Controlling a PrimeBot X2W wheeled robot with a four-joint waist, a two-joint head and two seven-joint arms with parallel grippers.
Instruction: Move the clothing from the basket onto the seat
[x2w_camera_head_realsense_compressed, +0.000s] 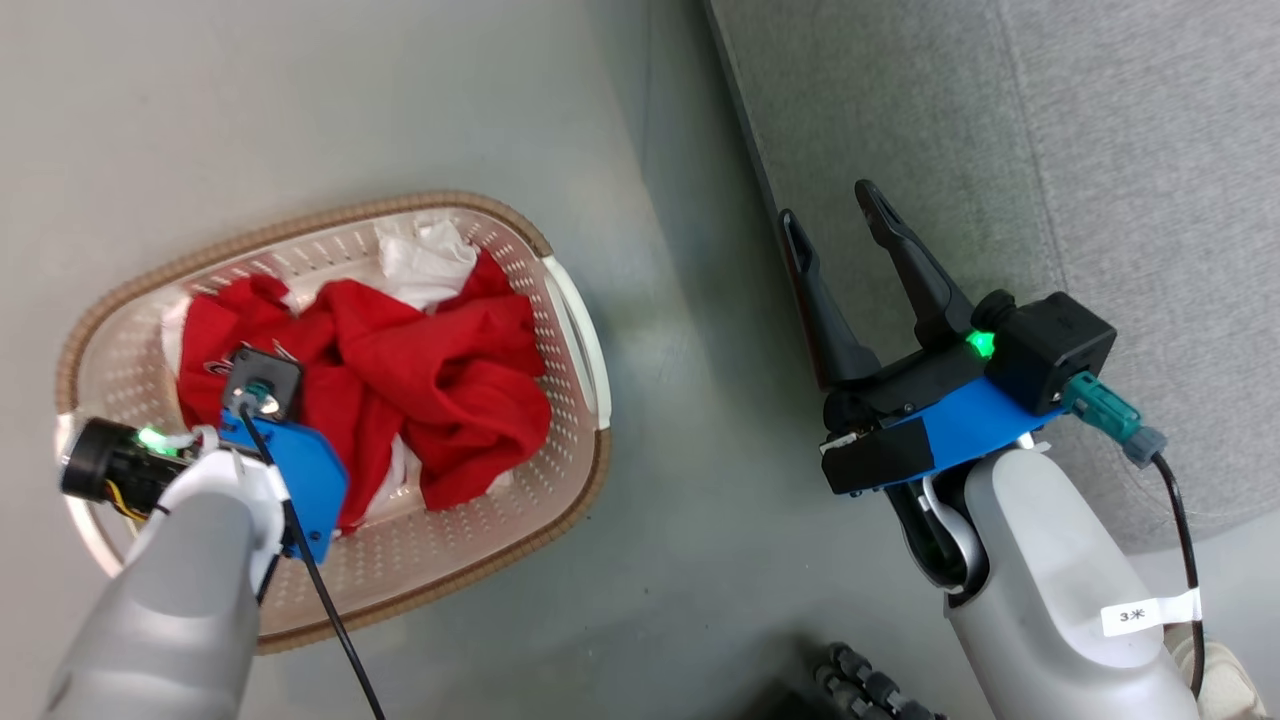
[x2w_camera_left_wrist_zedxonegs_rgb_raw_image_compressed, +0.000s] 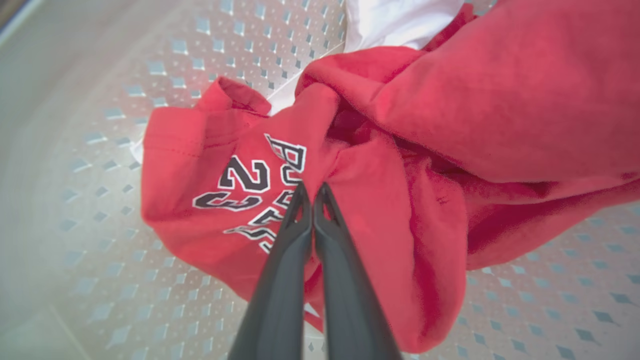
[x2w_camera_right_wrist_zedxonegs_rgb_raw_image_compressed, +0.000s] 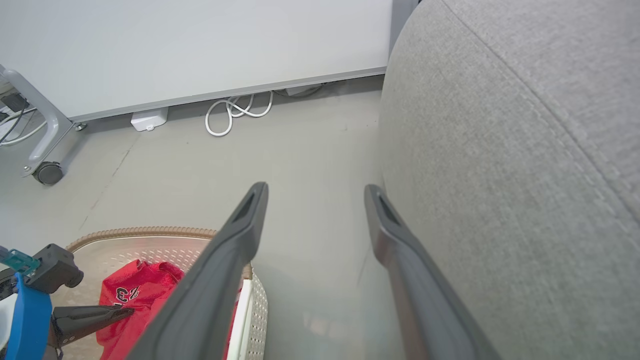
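Down in the basket, the clothing (x2w_camera_left_wrist_zedxonegs_rgb_raw_image_compressed: 400, 125) lies in a soft crumpled heap: matte red jersey cloth, thick rolled folds, a hemmed edge turned up, and a black-and-white "23" with more block lettering creased across one panel. A patch of plain white fabric pokes out at the far end of the pile.

And the left gripper (x2w_camera_left_wrist_zedxonegs_rgb_raw_image_compressed: 311, 192) is right on it! Its two long, dark, smooth fingers are pressed together at the tips, and a ridge of red cloth is gathered and nipped between the very tips, just beside the lettering. From the head view, the pale forearm and blue wrist bracket hang straight over the heap.

The basket (x2w_camera_head_realsense_compressed: 570, 300) is oval, in white plastic, its walls and floor peppered with small diamond perforations, a brown woven-look band running around the rim and a smooth white handle on the side. It sits on a flat, dull grey floor (x2w_camera_head_realsense_compressed: 660, 560).

Over to the right gripper (x2w_camera_head_realsense_compressed: 830, 205): fingers spread wide in a V, nothing between them, hanging above the strip of floor between basket and seat. The seat (x2w_camera_head_realsense_compressed: 1100, 150) rises just beside it, coarse grey weave, bulging rounded edge, a stitched seam curving across.

Farther back, a white cable (x2w_camera_right_wrist_zedxonegs_rgb_raw_image_compressed: 235, 112) loops at the foot of a pale wall panel, near a castor (x2w_camera_right_wrist_zedxonegs_rgb_raw_image_compressed: 47, 172) on a grey frame.
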